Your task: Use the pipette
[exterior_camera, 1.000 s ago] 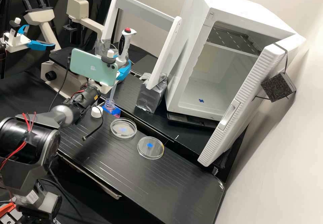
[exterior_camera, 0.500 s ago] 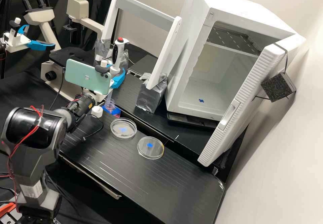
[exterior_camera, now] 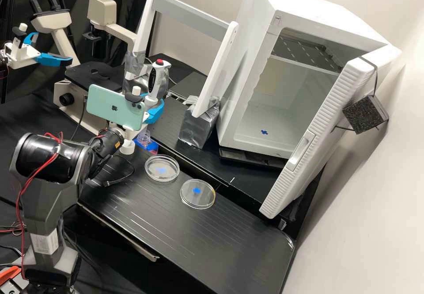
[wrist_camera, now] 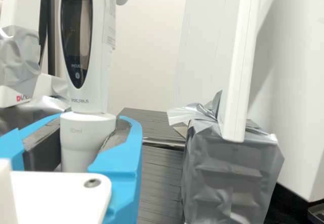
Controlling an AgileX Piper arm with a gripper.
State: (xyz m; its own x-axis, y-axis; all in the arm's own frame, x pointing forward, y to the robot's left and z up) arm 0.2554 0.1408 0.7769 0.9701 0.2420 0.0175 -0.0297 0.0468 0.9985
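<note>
Two blue fingers (wrist_camera: 124, 158): the claw (exterior_camera: 151, 104) was clamped round the pipette (exterior_camera: 158, 75).
Pipette: stood above the bottle (exterior_camera: 144, 138), near upright.
Tip: whether inside the bottle, I couldn't tell.
Next move: probably hinged on the long axis meeting the bottle's mouth.

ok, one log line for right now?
hand: closed on pipette | pipette: near upright | bottle: uncapped, white cap beside it | petri dishes: on bench | cabinet door: open

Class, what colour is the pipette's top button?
Red; the pipette's button shows best in the high view.
</note>
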